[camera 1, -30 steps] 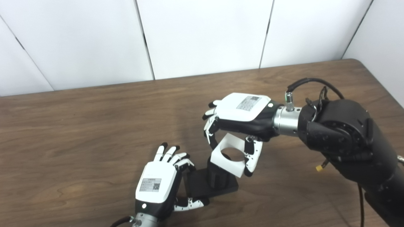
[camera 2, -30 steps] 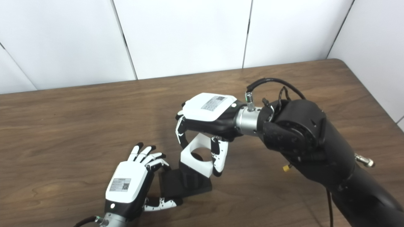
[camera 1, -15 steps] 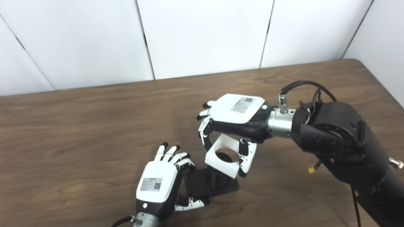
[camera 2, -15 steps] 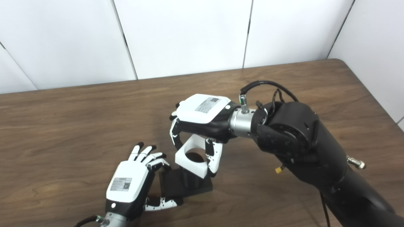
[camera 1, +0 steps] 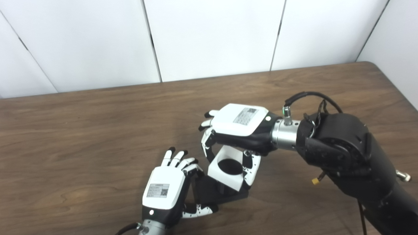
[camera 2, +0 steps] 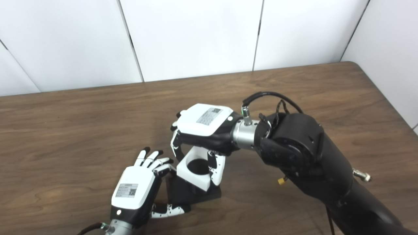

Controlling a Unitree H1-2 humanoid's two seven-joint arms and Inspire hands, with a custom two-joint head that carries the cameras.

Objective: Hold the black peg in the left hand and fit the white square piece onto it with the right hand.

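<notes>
the right robot hand (camera 1: 236, 129) holds the white square plastic piece with a round hole (camera 1: 227, 167) from above, fingers on its far side and thumb on its near right side. the piece sits tilted over the black cylindrical peg on its flat black square base (camera 1: 225, 195), and the hole looks dark inside, with the top of the peg showing in it; the piece hides most of the peg, and how far down it has gone cannot be told. the base lies on the brown wood-grain table (camera 1: 81, 137).

the left robot hand (camera 1: 168, 189) is at the left edge of the base, palm down, with its fingers stretched forward and slightly apart along the base's far left side and its thumb reaching along the near edge. it steadies the base between thumb and fingers rather than wrapping around the peg itself. the two robot hands are near each other, the left fingertips just beside the white piece.
</notes>
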